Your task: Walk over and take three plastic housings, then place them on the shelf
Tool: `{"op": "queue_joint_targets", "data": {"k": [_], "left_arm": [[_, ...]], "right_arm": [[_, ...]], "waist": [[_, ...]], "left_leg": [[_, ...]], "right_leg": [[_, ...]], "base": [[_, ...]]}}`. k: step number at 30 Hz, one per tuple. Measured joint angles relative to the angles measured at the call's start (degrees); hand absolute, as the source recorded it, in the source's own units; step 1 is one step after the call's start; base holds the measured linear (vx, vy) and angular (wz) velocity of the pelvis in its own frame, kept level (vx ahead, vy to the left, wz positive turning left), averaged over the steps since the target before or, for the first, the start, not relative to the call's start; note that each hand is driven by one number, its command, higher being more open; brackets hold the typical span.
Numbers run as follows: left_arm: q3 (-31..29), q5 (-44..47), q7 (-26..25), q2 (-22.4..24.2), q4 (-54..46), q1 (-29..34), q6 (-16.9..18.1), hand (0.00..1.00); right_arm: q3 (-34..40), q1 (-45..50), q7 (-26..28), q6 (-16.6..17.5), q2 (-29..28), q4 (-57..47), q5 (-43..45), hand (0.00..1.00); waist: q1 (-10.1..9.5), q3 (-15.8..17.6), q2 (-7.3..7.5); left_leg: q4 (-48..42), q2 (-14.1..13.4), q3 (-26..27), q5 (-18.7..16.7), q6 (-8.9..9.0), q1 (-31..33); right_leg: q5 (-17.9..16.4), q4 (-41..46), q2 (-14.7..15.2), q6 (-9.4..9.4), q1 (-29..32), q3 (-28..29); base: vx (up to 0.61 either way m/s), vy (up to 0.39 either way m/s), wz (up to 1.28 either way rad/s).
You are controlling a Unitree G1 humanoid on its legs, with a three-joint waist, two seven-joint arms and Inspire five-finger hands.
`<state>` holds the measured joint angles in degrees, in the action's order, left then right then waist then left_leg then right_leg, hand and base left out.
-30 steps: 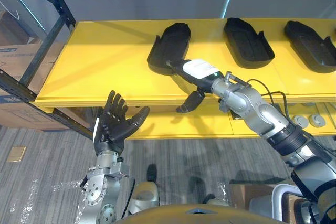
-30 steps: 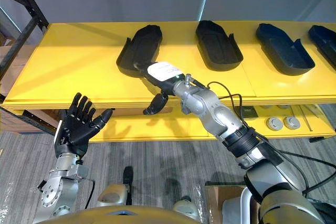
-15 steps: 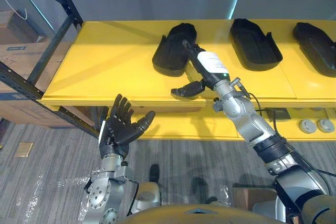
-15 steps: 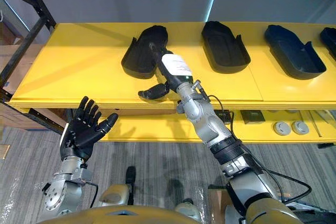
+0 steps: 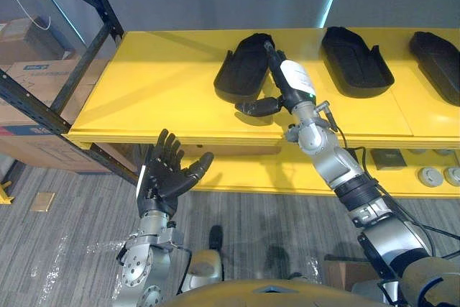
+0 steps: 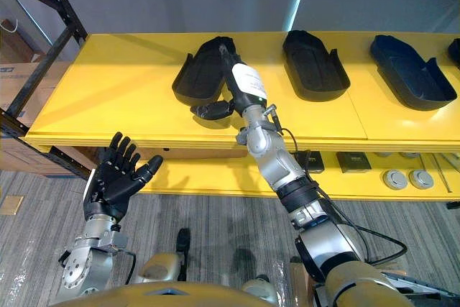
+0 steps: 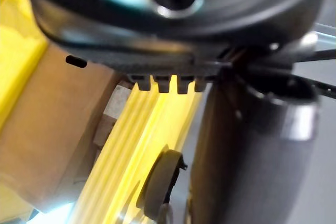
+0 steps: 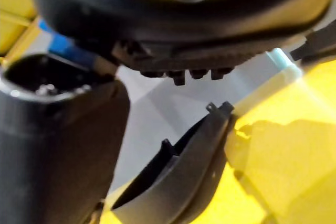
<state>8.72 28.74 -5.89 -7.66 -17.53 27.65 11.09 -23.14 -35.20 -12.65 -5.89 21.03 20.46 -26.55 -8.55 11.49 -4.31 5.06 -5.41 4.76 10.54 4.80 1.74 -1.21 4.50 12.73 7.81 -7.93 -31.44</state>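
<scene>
Several black housings lie in a row on the yellow shelf (image 5: pixel 158 84), the left housing (image 5: pixel 241 70) well apart from the middle housing (image 5: pixel 356 62). The right hand (image 5: pixel 289 80) reaches over the shelf's front edge, its fingers straight along the left housing's rim, grasping nothing. The left hand (image 5: pixel 167 174) is held in front of the shelf, fingers spread. A rack post (image 5: pixel 90 34) and boxes (image 5: pixel 32 84) stand left; discs (image 5: pixel 431 175) sit on the lower shelf (image 5: pixel 244 174).
</scene>
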Motion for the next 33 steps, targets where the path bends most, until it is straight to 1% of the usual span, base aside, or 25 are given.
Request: {"op": "queue_joint_targets", "data": {"k": [2, 3, 7, 9, 12, 14, 21, 24, 26, 29, 30, 31, 32, 33], "left_arm": [[0.06, 0.01, 0.0, 0.0, 0.0, -0.02, 0.06, 1.0], [0.36, 0.08, 0.0, 0.0, 0.0, -0.14, 0.14, 1.0], [1.4, 0.17, 0.03, 0.19, 0.0, -0.15, 0.28, 1.0], [1.76, 0.2, 0.13, 0.6, 0.0, -0.15, 0.28, 1.0], [1.77, 0.38, 0.14, 0.96, -0.01, -0.45, 0.29, 1.0], [1.81, 0.38, 0.08, 1.02, -0.06, -0.81, 0.3, 1.0], [1.81, 0.44, -0.1, 1.07, -0.05, -0.96, 0.32, 1.0], [1.81, 0.46, -0.11, 1.23, -0.06, -1.2, 0.4, 1.0], [1.81, 0.47, -0.09, 1.26, -0.06, -1.22, 0.48, 1.0], [1.76, 1.1, 0.44, 1.23, -0.07, -1.27, 2.4, 1.0], [1.65, 2.51, 1.19, 1.17, -0.7, -1.34, 3.25, 1.0], [1.59, 3.15, 2.3, 1.09, -1.32, -1.46, 4.27, 1.0], [1.57, 3.93, 2.95, 1.05, -1.71, -1.51, 4.89, 1.0], [1.38, 5.54, 4.0, 0.96, -3.27, -1.58, 5.84, 1.0]], "right_arm": [[0.02, -1.05, -0.82, -0.58, -0.62, 3.29, 0.0, 1.0], [0.02, -2.59, -1.4, -1.14, -0.82, 6.8, 0.0, 1.0], [0.02, -7.29, -1.92, -1.25, -0.73, 13.4, 0.02, 1.0], [-0.05, -8.93, -1.92, -1.22, -0.64, 15.44, 0.03, 1.0], [-0.2, -10.13, -2.18, -1.22, -0.64, 16.41, 0.04, 1.0], [-0.66, -11.76, -3.84, -1.22, -0.65, 18.56, 0.06, 1.0], [-0.72, -13.32, -7.69, -1.33, -0.64, 20.65, 0.27, 1.0], [-0.71, -14.66, -8.17, -1.35, -0.63, 22.11, 0.27, 1.0], [-0.71, -14.97, -8.23, -1.28, -0.62, 22.09, 0.3, 1.0], [-0.52, -14.82, -8.15, -0.89, -0.55, 19.3, 0.94, 1.0], [0.25, -13.35, -8.04, -0.8, -0.25, 14.18, 1.18, 1.0], [1.61, -10.01, -8.05, 0.11, 0.34, 6.88, 1.17, 1.0], [2.23, -8.07, -8.06, 0.9, 0.72, 2.97, 1.14, 1.0], [3.12, -4.29, -8.08, 2.6, 1.38, -4.74, 1.06, 1.0]], "waist": [[-0.06, 0.05, -0.11], [-0.33, 0.2, -0.4], [-0.69, 0.62, -1.56], [-0.77, 0.72, -1.81], [-0.81, 0.92, -2.02], [-1.02, 1.18, -2.47], [-1.62, 1.89, -2.75], [-1.57, 2.48, -2.99], [-1.48, 2.59, -2.88], [-0.95, 3.14, -2.6], [-0.64, 3.59, -2.55], [-0.57, 3.71, -2.45], [-0.51, 3.73, -2.4], [-0.09, 3.86, -2.19]], "left_leg": [[0.0, 0.11, -0.18, 0.03, -0.04, 0.01], [-0.02, 0.16, -0.37, 0.08, -0.09, 0.08], [-0.17, 0.21, -0.77, 0.73, -0.49, 1.11], [-0.2, 0.42, -1.05, 0.8, -0.51, 1.18], [-0.2, 0.71, -1.48, 1.04, -0.57, 1.18], [-0.2, 0.77, -1.58, 1.07, -0.61, 1.18], [-0.19, 0.78, -1.59, 1.17, -0.69, 1.74], [-0.18, 0.82, -1.59, 1.24, -0.69, 1.77], [-0.17, 0.81, -1.54, 1.06, -0.44, 1.79], [-0.19, 0.74, -1.23, 0.89, -0.26, 1.79], [-0.2, 0.71, -0.92, 0.86, -0.26, 1.79], [-0.21, 0.7, -0.43, 0.82, -0.3, 1.78], [-0.21, 0.71, -0.18, 0.8, -0.37, 1.75], [-0.23, 0.71, 0.3, 0.96, -0.65, 1.73]], "right_leg": [[-0.39, 0.61, 0.23, 0.09, 0.14, -0.12], [-0.52, 0.94, 0.33, 0.15, 0.2, -0.33], [-0.98, 2.63, 0.83, 0.35, 1.68, -0.52], [-1.41, 3.34, 1.2, 0.42, 1.83, -0.74], [-2.05, 4.37, 1.82, 0.61, 1.91, -1.12], [-2.15, 4.65, 2.1, 0.55, 1.95, -1.2], [-2.52, 5.81, 2.48, 0.49, 2.94, -1.09], [-2.83, 6.68, 3.05, 0.53, 3.39, -0.99], [-2.87, 6.77, 3.07, 0.51, 3.47, -0.92], [-2.87, 6.87, 3.07, 0.51, 3.74, -0.58], [-2.85, 6.91, 3.06, 0.52, 3.97, -0.3], [-2.81, 6.88, 3.02, 0.58, 4.24, 0.15], [-2.79, 6.88, 2.99, 0.6, 4.35, 0.34], [-2.73, 6.82, 2.97, 0.67, 4.64, 0.81]], "base": [[-0.01, -0.023, 0.06], [-0.01, -0.027, 0.07], [-0.02, -0.025, 0.06], [0.0, -0.042, 0.09], [0.0, -0.036, 0.09], [-0.02, -0.041, 0.04], [-0.03, -0.031, 0.0], [-0.03, -0.014, 0.0], [-0.03, -0.037, -0.02], [-0.02, -0.039, -0.06], [-0.02, -0.046, -0.12], [-0.01, -0.039, -0.14], [0.0, -0.044, -0.17], [0.02, -0.044, -0.18]]}}
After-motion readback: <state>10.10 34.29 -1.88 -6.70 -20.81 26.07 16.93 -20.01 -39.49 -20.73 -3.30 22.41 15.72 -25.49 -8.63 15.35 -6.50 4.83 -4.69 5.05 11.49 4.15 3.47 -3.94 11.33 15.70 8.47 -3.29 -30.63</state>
